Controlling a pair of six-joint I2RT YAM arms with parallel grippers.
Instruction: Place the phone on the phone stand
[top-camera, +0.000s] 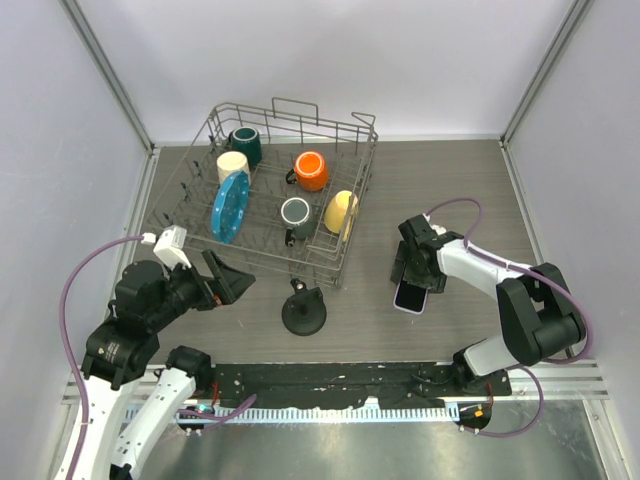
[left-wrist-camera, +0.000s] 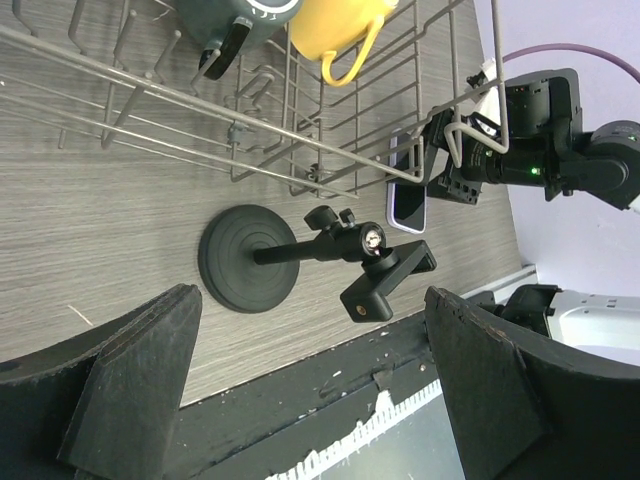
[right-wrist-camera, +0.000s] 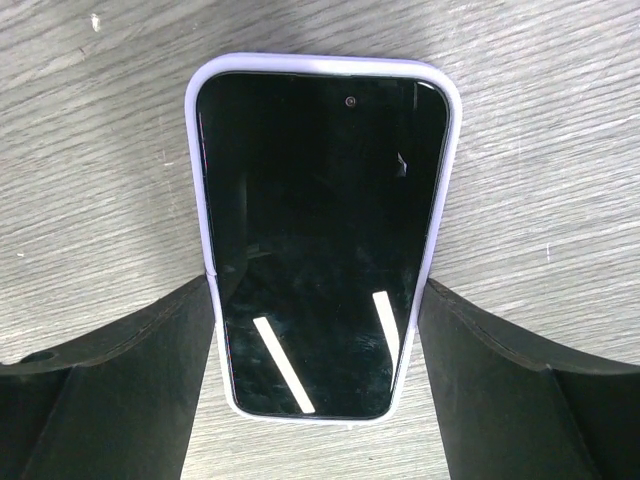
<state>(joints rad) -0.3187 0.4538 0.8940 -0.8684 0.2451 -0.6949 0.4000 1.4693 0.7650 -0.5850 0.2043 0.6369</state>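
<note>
- Currently: phone (right-wrist-camera: 318, 240) lies flat on the table (top-camera: 450, 180), screen up, glossy black with a pale lilac rim.
- Overhead: it sits to the right of centre, off the right near corner of the wire dish rack (top-camera: 345, 245).
- Right gripper (top-camera: 412, 276) is directly over the phone, its arm curled back toward the near edge. Only the phone's near end shows past it from above.
- Right wrist view: both fingers (right-wrist-camera: 120, 390) straddle the phone across its width. One fingertip meets each long rim about two thirds of the way along, and I see no gap at either contact.
- Jaws stand wide, closed to the phone's width and holding it by the edges. The phone is not lifted.
- Phone stand (top-camera: 303, 312) stands on its round disc base near the middle of the table, just in front of the rack. It is well to the left of the phone and carries nothing.
- Left wrist view: the stand's arm (left-wrist-camera: 300, 250) ends in a small clamp head (left-wrist-camera: 388, 275). The phone and right gripper show beyond it.
- Left gripper (top-camera: 226, 279) hovers left of the stand, spread fully and empty, touching nothing.
- Rack holds several mugs (top-camera: 311, 170) and a blue plate (top-camera: 230, 205).
</note>
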